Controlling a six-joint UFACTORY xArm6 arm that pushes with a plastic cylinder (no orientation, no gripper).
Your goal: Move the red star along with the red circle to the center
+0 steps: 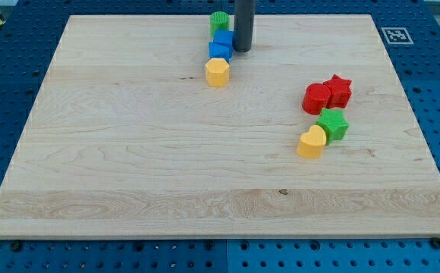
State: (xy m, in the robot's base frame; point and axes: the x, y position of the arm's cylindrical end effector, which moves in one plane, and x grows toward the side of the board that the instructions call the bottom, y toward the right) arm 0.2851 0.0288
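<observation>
The red star (339, 90) lies at the view's right, touching the red circle (317, 98) just to its left. My tip (242, 50) is at the view's top centre, right beside the blue blocks (221, 45), far up and left of the red pair. The rod rises out of the top of the view.
A green star (332, 124) and a yellow heart (311, 142) lie just below the red pair. A green block (218, 22), two blue blocks and a yellow hexagon (217, 72) form a column left of my tip. The wooden board (129, 167) sits on a blue perforated table.
</observation>
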